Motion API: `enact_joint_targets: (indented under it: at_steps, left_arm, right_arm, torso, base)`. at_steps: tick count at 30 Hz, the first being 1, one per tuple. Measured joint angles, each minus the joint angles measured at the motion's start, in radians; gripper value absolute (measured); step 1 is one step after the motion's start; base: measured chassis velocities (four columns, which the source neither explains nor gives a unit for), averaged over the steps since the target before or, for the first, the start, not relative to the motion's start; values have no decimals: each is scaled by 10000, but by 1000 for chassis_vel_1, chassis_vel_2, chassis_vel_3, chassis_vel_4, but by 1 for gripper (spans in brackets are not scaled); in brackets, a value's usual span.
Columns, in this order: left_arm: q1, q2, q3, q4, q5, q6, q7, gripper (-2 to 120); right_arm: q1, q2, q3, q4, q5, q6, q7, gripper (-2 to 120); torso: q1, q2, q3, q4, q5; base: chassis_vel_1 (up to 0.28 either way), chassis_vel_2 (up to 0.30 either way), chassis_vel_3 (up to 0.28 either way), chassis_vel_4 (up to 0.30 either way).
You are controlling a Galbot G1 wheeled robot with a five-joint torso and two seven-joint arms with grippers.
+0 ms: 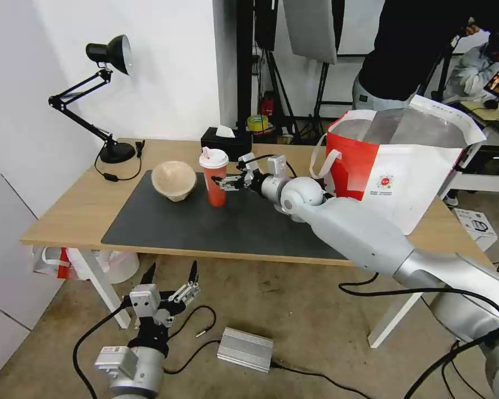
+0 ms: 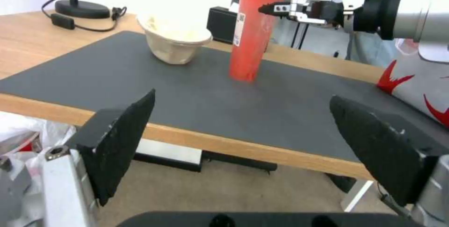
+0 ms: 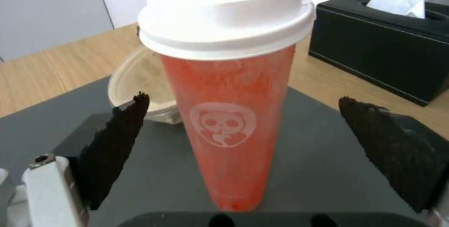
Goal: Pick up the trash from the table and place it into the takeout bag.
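Task partly done, by judgement: red cup (image 1: 214,180) and pulp bowl (image 1: 173,180) remain on dark mat (image 1: 205,227) of worktop (image 1: 77,208); crayfish bowl unaccounted for, perhaps inside takeout bag (image 1: 405,166).

Right gripper (image 1: 226,183) at cup, jaws open, flanking its body, not yet closed.

Left gripper (image 1: 172,282) idle below worktop's near edge, jaws open.

Bag well beyond cup, rightward. Behind cup: tissue box (image 1: 224,141); desk lamp (image 1: 102,100) past bowl. White walls, studio stands, cables on floor.

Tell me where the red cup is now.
In the head view the red cup stands upright on the grey mat, between the beige bowl and the open right gripper.
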Motion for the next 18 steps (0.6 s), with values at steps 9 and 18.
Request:
enact_joint_targets:
  at_steps: [9, 18]
  left_arm:
    - [12, -2, 14, -2, 0, -17, -2, 100]
    - [-11, -2, 36, 53, 0, -23, -4, 100]
  right_arm:
    - [150, 134, -58, -312, -46, -19, -175, 100]
    - [211, 407, -70, -833, -217, -23, -502, 100]
  torso:
    - [0, 0, -1, 0, 0]
    - [0, 0, 0, 1, 0]
  base:
    - [0, 0, 0, 0]
    - [0, 0, 0, 0]
